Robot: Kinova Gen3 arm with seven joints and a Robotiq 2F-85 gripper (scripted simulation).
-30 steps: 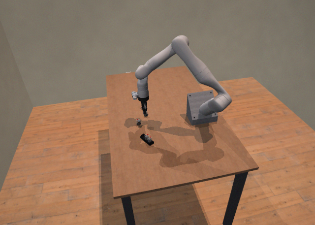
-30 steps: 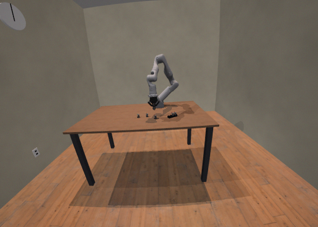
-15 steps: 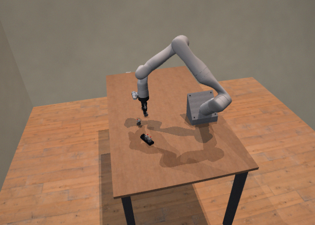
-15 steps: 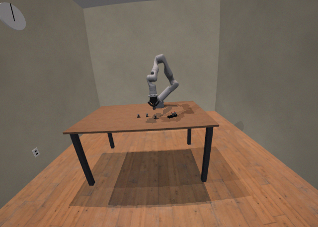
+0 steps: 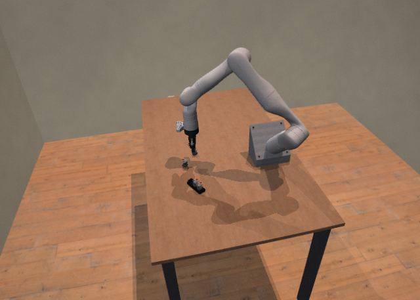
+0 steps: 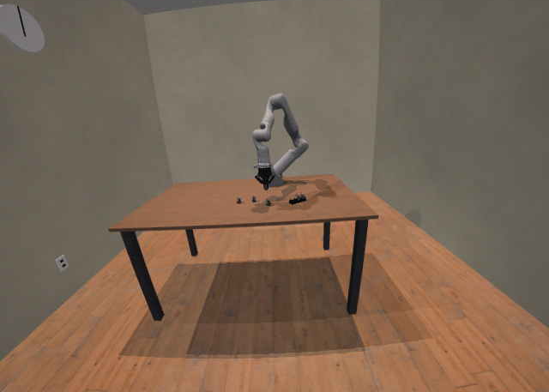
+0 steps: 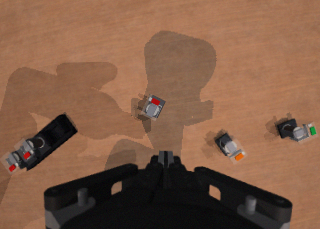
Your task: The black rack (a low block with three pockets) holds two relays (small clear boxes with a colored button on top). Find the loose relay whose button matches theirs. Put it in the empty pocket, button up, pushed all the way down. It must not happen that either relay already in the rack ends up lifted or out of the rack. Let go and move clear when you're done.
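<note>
The black rack (image 5: 202, 190) (image 6: 292, 201) (image 7: 50, 139) holds two relays with red buttons. Its empty pocket is at the upper right end in the wrist view. The loose relay with a red button (image 5: 184, 163) (image 6: 268, 202) (image 7: 153, 108) stands on the table, button up. It is just above the fingertips in the wrist view, right of the rack. My gripper (image 5: 193, 150) (image 6: 266, 187) (image 7: 165, 160) is shut and empty, pointing down above the table, and touches no relay. The top view hides part of the area behind the fingers.
A loose relay with an orange button (image 6: 253, 198) (image 7: 230, 148) stands right of the fingertips in the wrist view. A relay with a green button (image 6: 238, 200) (image 7: 298, 133) stands farther right. The arm's grey base block (image 5: 259, 140) is at the table's other side.
</note>
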